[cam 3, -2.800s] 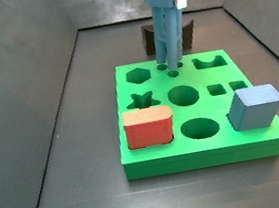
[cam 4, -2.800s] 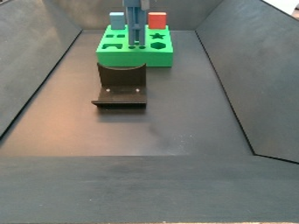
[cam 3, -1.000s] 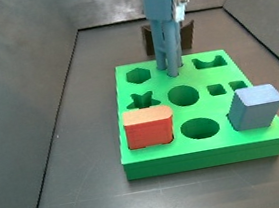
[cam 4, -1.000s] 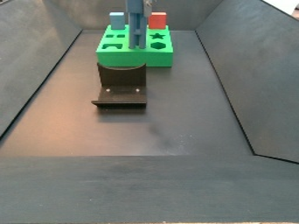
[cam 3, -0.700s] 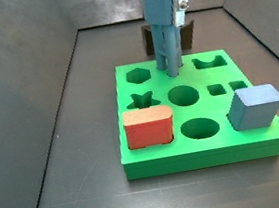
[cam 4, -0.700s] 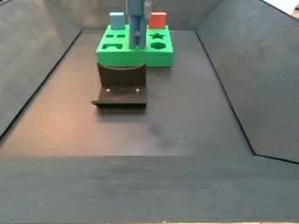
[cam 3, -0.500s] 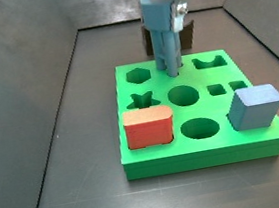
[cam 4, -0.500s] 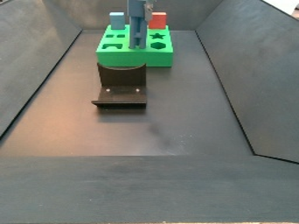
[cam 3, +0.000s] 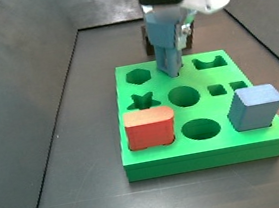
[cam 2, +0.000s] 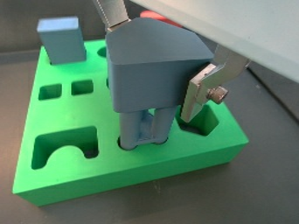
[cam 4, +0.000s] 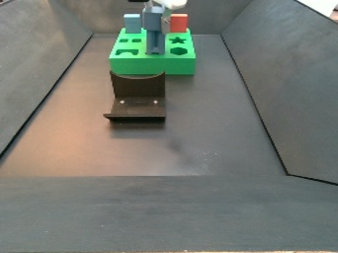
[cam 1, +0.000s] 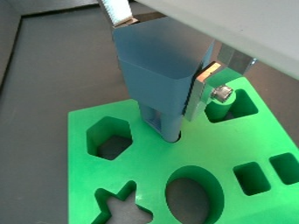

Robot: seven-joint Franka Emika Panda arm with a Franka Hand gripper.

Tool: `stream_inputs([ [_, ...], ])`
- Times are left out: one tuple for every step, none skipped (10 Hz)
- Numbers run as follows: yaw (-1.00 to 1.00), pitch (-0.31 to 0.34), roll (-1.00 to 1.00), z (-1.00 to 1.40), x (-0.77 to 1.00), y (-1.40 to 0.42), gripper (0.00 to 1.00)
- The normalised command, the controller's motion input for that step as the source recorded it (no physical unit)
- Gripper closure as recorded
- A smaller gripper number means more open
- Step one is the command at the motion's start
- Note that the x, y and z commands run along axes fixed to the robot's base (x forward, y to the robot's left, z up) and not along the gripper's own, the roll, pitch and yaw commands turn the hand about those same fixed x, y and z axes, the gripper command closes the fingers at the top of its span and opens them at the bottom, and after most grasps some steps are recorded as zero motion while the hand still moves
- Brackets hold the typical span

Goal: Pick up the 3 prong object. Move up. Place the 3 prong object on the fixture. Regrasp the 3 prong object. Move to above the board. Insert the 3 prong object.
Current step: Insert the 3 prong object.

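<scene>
Here my claw (cam 2: 149, 66) stands over the board (cam 2: 70, 179), clamped on the 3 prong object (cam 2: 146, 127), whose lower end sits in a round hole. That tip is hidden inside. The fixture (cam 4: 136, 102) stands on the floor just beside the board.

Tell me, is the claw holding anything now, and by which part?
Yes. The claw grips the 3 prong object by its upper part; the lower end stands in a hole of the board.
</scene>
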Motion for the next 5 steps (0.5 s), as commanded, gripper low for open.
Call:
stream_inputs([
  [0.05,0.0,0.26,-0.8,0.09,-0.2,1.0],
  [0.1,0.0,0.16,-1.0,0.1,-0.28,1.0],
  [0.0,0.084,0.06,-0.13,0.0,0.0,1.0],
  [0.0,-0.007,0.0,0.0,0.0,0.0,1.0],
  [0.0,0.0,0.0,0.0,0.0,0.0,1.0],
])
